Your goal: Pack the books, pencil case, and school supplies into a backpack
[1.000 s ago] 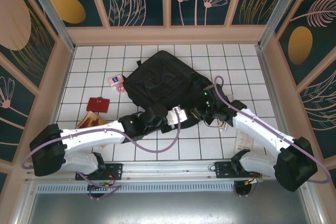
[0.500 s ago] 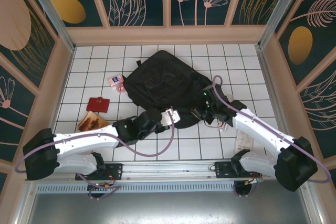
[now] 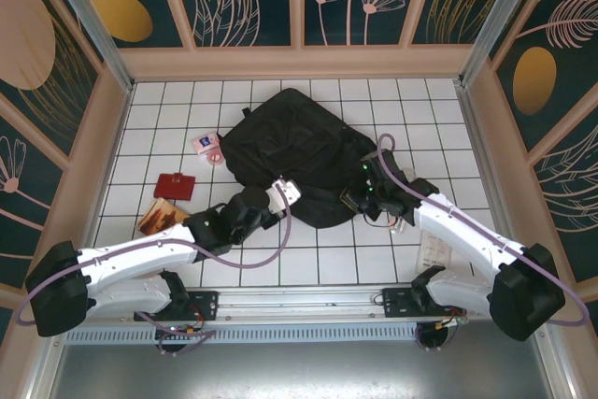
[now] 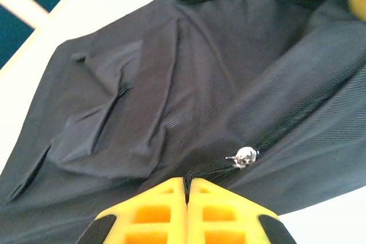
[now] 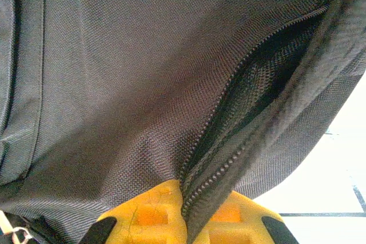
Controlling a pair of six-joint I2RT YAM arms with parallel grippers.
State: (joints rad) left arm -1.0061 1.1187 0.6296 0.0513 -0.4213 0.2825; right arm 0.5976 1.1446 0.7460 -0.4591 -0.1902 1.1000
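Yellow-fingered, my left gripper point(image 4: 187, 182) is pressed closed with the zip pull's black cord between its tips, just short of the silver zip pull point(image 4: 246, 155) on the black backpack point(image 3: 299, 151). My right gripper point(image 5: 186, 190) pinches the backpack's zip edge beside an open gap. The backpack lies mid-table point(image 3: 355, 259), towards the far edge. Near the left edge lie an orange booklet point(image 3: 161, 216), a red case point(image 3: 175, 184) and a pink card point(image 3: 206, 145).

On the white tiled table point(image 3: 149, 119) lies a black backpack point(image 3: 290, 151). From it, a pink-white card point(image 3: 206, 145) is at 9 o'clock, a red case point(image 3: 175, 185) and an orange booklet point(image 3: 161, 216) near 8, a white sheet point(image 3: 433, 251) at 4.
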